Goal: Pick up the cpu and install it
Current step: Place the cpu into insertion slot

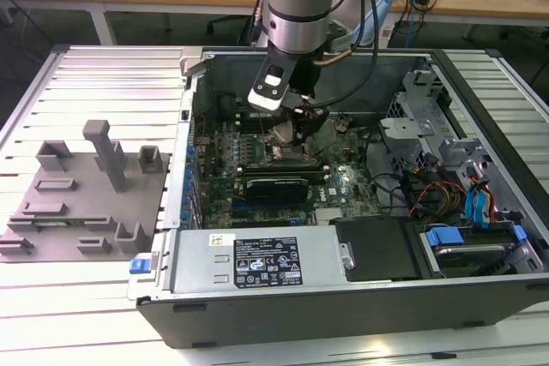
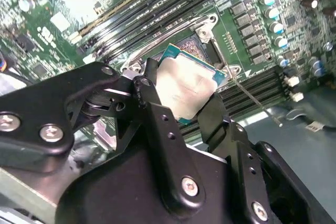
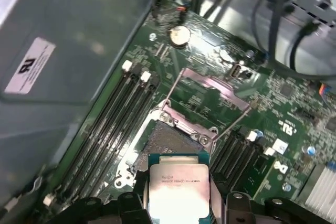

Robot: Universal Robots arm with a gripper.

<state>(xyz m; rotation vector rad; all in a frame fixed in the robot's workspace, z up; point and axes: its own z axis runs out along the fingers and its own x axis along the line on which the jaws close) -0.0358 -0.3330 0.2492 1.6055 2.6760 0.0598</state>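
Pincer point(image 2: 182, 97) pinched the cpu point(image 2: 185, 85) by two opposite edges, its silvery top showing in both wrist views. In the first wrist view the cpu point(image 3: 178, 192) hung over one edge of the open socket point(image 3: 169, 142) on the motherboard point(image 3: 283, 93) and was not seated. The socket's hinged metal frame point(image 3: 207, 94) stood raised. In the exterior view the arm point(image 1: 296, 6) reached down into the open computer case point(image 1: 360, 306) on the worktop point(image 1: 77, 306). A grey fixture block point(image 1: 81, 186) lay beside the case, at the exterior view's left.
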